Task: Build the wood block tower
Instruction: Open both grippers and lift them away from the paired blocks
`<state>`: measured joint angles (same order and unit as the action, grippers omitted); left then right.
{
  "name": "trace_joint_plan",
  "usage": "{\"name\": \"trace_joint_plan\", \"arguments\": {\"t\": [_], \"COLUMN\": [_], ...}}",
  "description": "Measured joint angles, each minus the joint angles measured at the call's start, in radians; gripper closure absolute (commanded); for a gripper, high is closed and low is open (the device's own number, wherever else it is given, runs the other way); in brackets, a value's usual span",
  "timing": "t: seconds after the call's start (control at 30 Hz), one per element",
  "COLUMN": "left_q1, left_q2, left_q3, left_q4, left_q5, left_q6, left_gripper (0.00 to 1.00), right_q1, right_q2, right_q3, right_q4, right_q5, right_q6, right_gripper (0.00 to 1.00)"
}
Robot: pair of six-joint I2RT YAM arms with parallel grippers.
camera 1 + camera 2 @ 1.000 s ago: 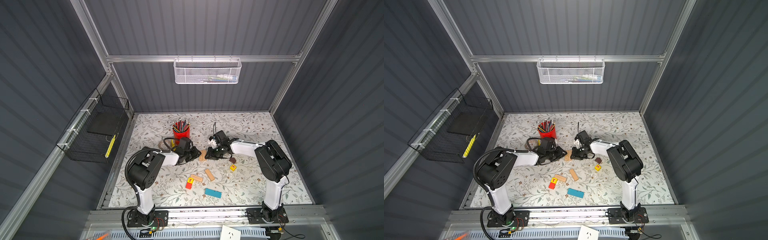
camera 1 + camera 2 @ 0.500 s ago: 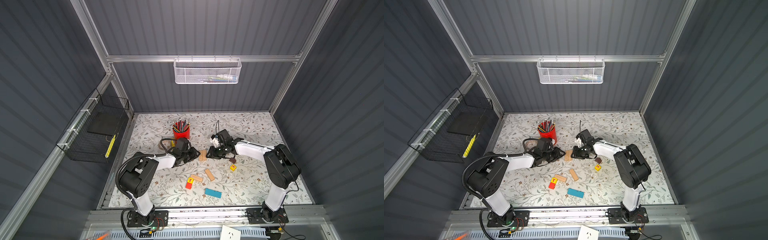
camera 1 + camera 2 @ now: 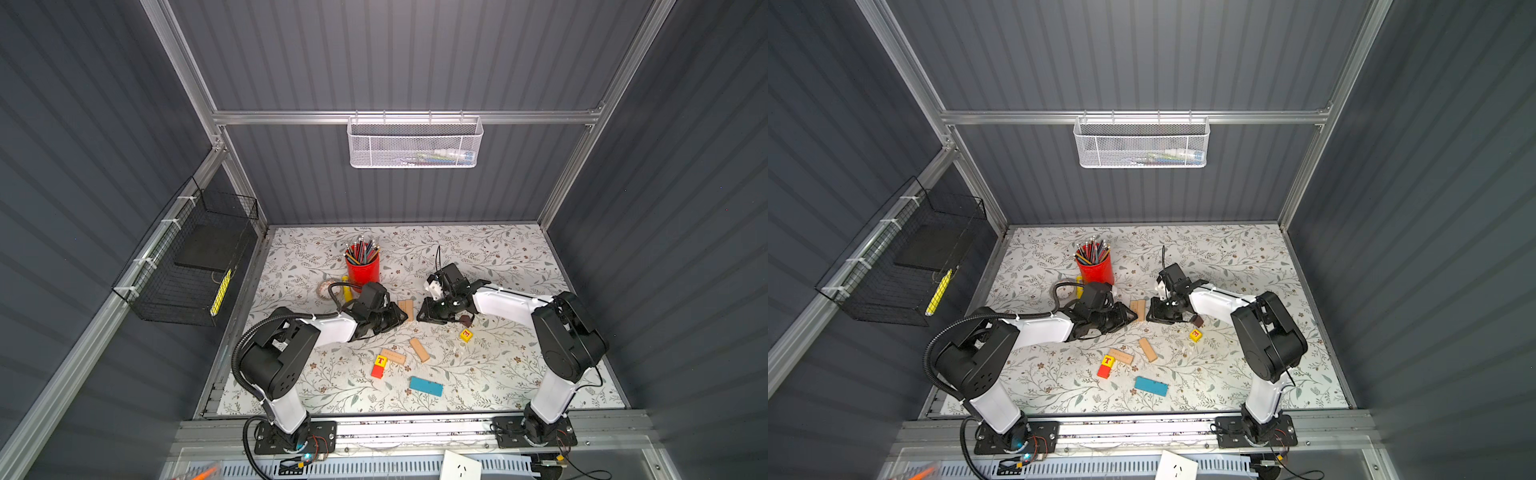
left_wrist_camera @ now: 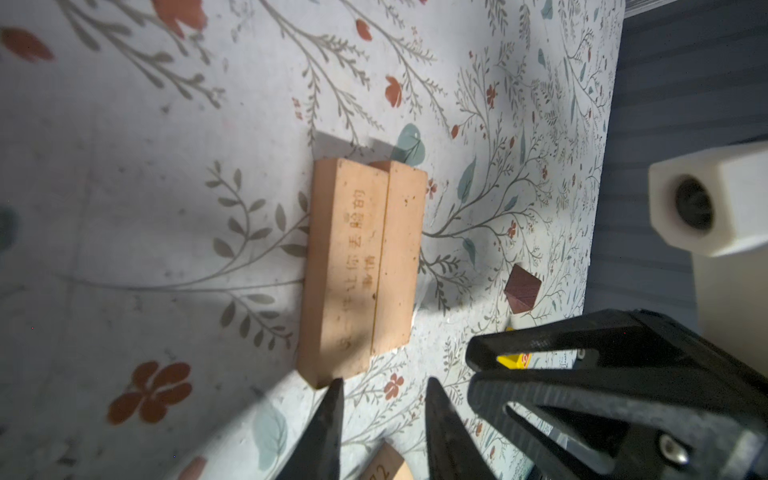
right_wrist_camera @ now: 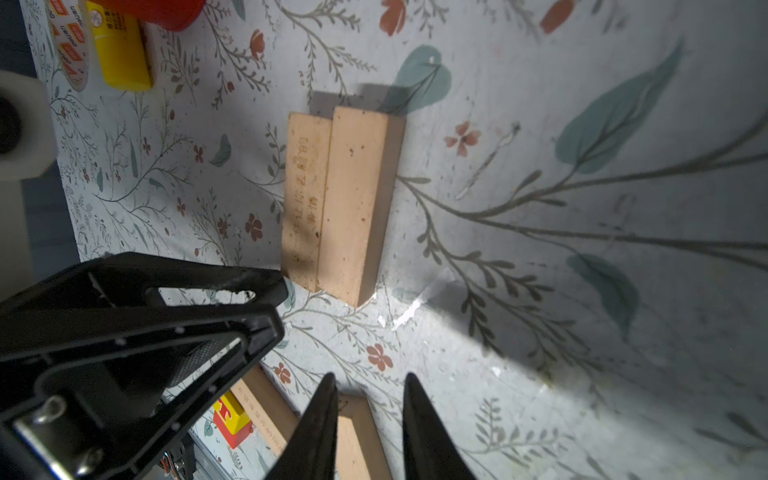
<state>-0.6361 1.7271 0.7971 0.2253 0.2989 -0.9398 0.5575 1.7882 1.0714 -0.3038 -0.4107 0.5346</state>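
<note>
Two tan planks (image 3: 406, 309) (image 4: 361, 270) (image 5: 340, 203) lie flat, side by side and touching, at mid-table. My left gripper (image 3: 401, 319) (image 4: 384, 384) is low beside their left side, slightly open with nothing between its fingers. My right gripper (image 3: 421, 316) (image 5: 370, 380) faces it from the right, also slightly open and holding nothing. In front lie two more tan planks (image 3: 392, 356) (image 3: 419, 349), a yellow T cube (image 3: 380, 361) against a red cube (image 3: 377, 371), a blue plank (image 3: 426, 386), a yellow cube (image 3: 466, 334) and a dark brown roof piece (image 3: 466, 320).
A red pencil cup (image 3: 362, 266) stands behind the left gripper, with a yellow glue stick (image 5: 120, 54) and a tape roll (image 3: 326, 289) beside it. A white mesh basket (image 3: 415, 143) hangs on the back wall and a black wire basket (image 3: 195, 266) on the left wall.
Both grippers' jaws have parted a little beside the paired planks. Both arms have shifted their elbows; the planks lie where they were.
</note>
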Motion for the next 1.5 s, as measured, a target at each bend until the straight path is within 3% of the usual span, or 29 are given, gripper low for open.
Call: {"name": "trace_joint_plan", "arguments": {"t": [0.57, 0.8, 1.03, 1.27, 1.5], "left_q1": [0.0, 0.0, 0.0, 0.0, 0.0], "left_q2": [0.011, -0.008, -0.209, -0.407, -0.498], "left_q3": [0.016, 0.021, -0.007, -0.019, -0.021], "left_q4": [0.004, -0.018, -0.107, -0.288, -0.469], "left_q5": [-0.007, -0.011, -0.028, -0.117, -0.197], "left_q6": [0.002, 0.004, 0.026, 0.101, 0.162], "left_gripper": [0.65, 0.63, 0.58, 0.52, 0.5], "right_q1": [-0.001, 0.0, 0.045, 0.144, 0.262], "right_q2": [-0.018, -0.045, -0.101, -0.128, -0.127], "right_q3": [-0.011, -0.011, -0.011, -0.011, -0.005], "right_q4": [0.0, -0.023, -0.109, -0.212, -0.285], "right_q5": [0.018, 0.035, 0.129, 0.222, 0.317], "right_q6": [0.0, 0.0, -0.019, -0.045, -0.04], "right_gripper": [0.7, 0.63, 0.54, 0.47, 0.39]}}
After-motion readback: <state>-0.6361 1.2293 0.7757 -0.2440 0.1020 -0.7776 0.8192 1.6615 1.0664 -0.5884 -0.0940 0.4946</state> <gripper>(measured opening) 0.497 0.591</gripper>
